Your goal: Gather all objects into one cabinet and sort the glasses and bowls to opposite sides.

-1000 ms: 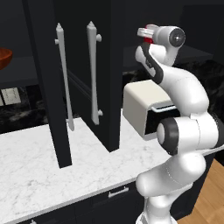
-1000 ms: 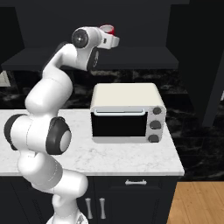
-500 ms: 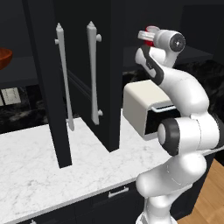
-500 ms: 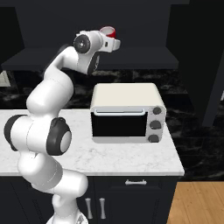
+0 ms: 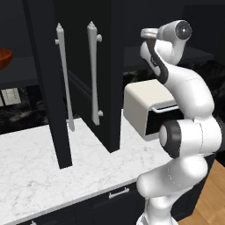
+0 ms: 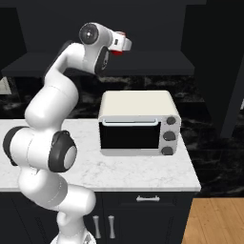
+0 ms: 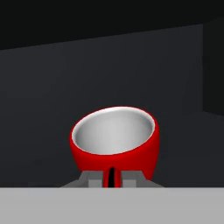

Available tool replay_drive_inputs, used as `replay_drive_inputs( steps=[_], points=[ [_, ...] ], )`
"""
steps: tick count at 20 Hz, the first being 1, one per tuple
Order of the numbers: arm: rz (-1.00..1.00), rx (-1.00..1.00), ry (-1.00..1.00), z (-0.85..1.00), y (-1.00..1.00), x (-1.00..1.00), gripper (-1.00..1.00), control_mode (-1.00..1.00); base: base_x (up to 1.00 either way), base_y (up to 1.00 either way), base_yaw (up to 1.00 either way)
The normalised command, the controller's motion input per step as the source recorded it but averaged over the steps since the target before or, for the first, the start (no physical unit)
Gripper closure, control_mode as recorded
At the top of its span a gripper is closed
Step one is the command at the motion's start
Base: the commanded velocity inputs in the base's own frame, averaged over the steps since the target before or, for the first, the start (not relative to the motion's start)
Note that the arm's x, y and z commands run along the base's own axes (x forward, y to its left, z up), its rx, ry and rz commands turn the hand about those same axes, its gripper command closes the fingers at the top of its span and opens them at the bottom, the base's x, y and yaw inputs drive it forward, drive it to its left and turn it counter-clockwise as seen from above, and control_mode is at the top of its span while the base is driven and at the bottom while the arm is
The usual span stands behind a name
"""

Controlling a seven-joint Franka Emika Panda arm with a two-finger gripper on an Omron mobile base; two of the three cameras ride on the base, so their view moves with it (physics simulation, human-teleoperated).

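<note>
A small bright red cup (image 7: 113,140) with a pale inside sits just beyond my fingertips in the hand view. My gripper (image 7: 112,177) is shut on its handle. The cup faces a dark inner space of the black wall cabinet (image 5: 110,66). In the right base view the gripper (image 6: 124,44) is raised high above the counter, and a bit of the red cup (image 6: 118,51) shows under the hand. In the left base view the hand (image 5: 148,33) is right of the cabinet's open doors. The red-brown bowl (image 5: 3,58) rests on a dark shelf at the far left edge.
Two tall open doors with long white bar handles (image 5: 93,74) stand out over the white marble counter (image 5: 39,171). A cream toaster oven (image 6: 138,121) stands on the counter below the hand. Base cabinets with short handles (image 6: 147,198) lie under the counter.
The hand has turned and risen slightly in the right base view, with the red cup still in its grip. The cup's red no longer shows in the left base view.
</note>
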Motion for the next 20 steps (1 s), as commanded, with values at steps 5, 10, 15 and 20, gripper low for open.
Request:
replay_drive_inputs(
  steps=[5, 10, 15, 20],
  points=[
    [0.04, 0.00, 0.01, 0.00, 0.00, -0.34, 1.00, -1.00, 0.00, 0.00, 0.00],
    [0.00, 0.00, 0.00, 0.00, 0.00, -0.01, 1.00, -1.00, 0.00, 0.00, 0.00],
    [0.00, 0.00, 0.00, 0.00, 0.00, 0.00, 1.00, -1.00, 0.00, 0.00, 0.00],
    [0.00, 0.00, 0.00, 0.00, 0.00, 0.00, 1.00, 1.00, -0.34, -0.11, 0.10]
  ],
)
